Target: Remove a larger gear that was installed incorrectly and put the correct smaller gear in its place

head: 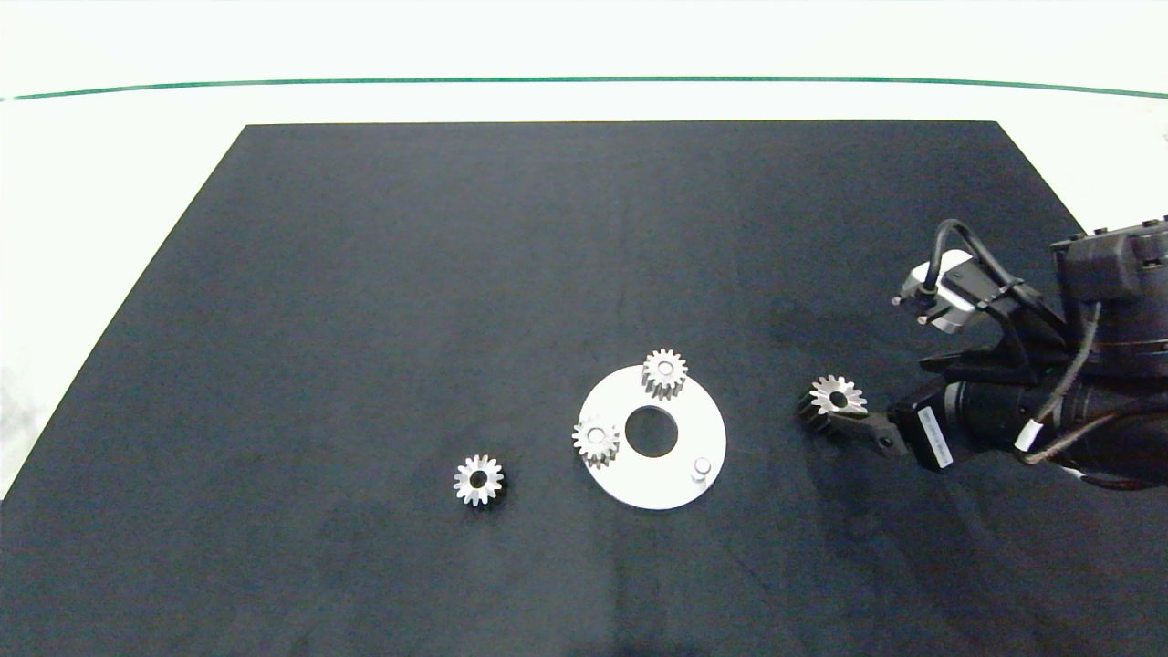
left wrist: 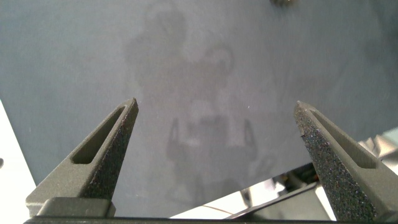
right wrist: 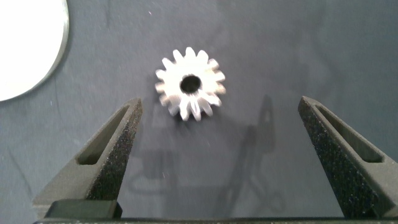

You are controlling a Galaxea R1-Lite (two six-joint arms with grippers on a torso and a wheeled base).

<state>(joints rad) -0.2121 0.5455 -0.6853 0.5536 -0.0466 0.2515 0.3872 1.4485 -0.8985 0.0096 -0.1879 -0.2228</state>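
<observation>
Partly, the right claw [head: 844,422] hides the larger gear [head: 835,396].

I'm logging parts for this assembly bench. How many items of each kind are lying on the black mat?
Smaller silver gears: 3, two on the disc and one loose on the mat
Larger dark-flanked gear: 1, by the right gripper
Round silver disc: 1
Total: 5

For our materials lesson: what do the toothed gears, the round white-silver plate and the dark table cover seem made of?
Larger gear, near the open right gripper: probably steel, bright face, darker flanks. Loose smaller gear: shiny silver metal. Round plate: pale matte metal, perhaps aluminium. Dark cover: likely matte fabric or felt, no glare.
</observation>
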